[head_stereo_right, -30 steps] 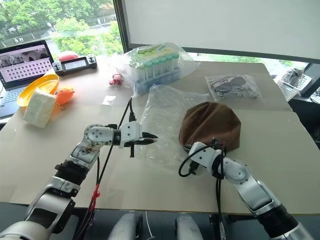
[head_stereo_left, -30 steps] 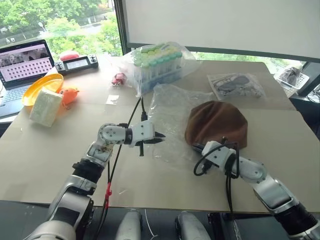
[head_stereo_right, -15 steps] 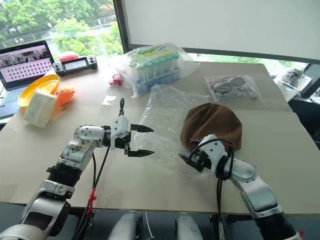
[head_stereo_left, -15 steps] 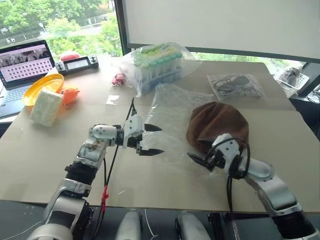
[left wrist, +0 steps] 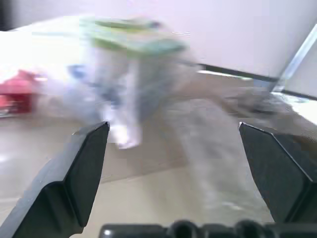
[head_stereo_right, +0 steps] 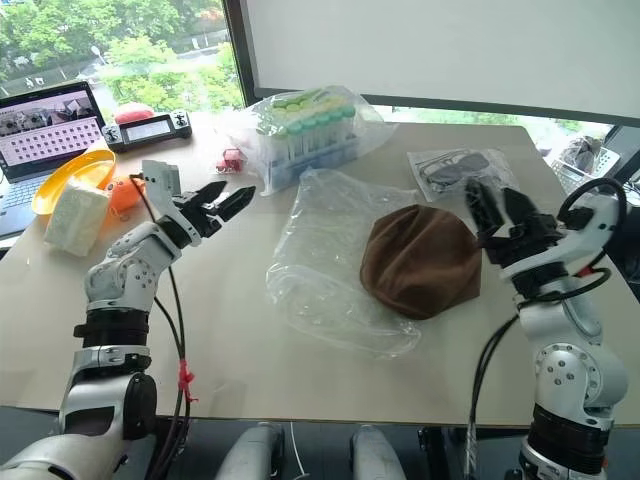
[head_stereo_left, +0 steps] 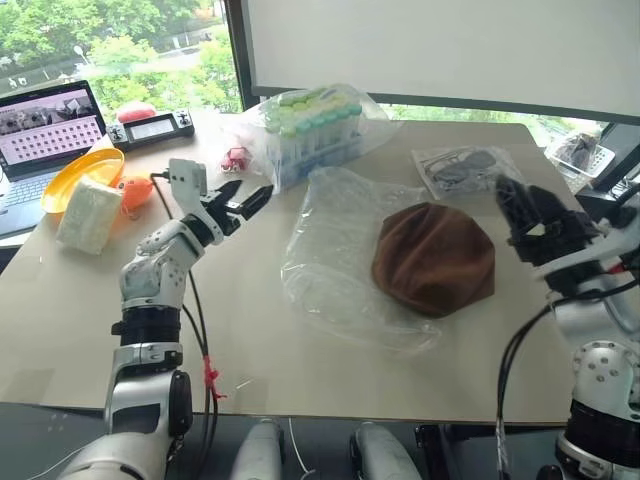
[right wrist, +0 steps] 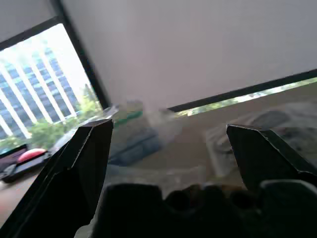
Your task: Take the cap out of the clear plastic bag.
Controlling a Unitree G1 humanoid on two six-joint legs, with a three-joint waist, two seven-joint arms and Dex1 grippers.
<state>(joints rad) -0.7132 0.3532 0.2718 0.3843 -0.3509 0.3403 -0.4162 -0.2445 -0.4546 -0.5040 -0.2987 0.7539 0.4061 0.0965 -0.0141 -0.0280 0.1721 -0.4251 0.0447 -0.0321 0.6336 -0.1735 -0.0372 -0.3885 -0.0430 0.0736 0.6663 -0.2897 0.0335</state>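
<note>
The brown cap (head_stereo_left: 433,258) lies flat on the table at the right side of the clear plastic bag (head_stereo_left: 335,262), its near edge resting on the crinkled film. I cannot tell whether any of it is still under the plastic. My left gripper (head_stereo_left: 245,194) hovers open and empty to the left of the bag, pointing toward the tubes. My right gripper (head_stereo_left: 521,200) is raised open and empty to the right of the cap, clear of it. In the wrist views, both pairs of fingers (left wrist: 84,163) (right wrist: 94,158) stand wide apart with nothing between them.
A bag of green-capped tubes (head_stereo_left: 310,125) and a small bag with dark glasses (head_stereo_left: 468,168) lie behind the cap. At far left are a yellow bowl (head_stereo_left: 80,172), a white cloth block (head_stereo_left: 92,213), an orange toy (head_stereo_left: 140,187) and a laptop (head_stereo_left: 45,130). A small red toy (head_stereo_left: 237,157) sits near the tubes.
Both grippers opened and lifted off the bag and cap. The left swung out to the left, the right rose and swung out to the right. Cap and bag stay on the table.
</note>
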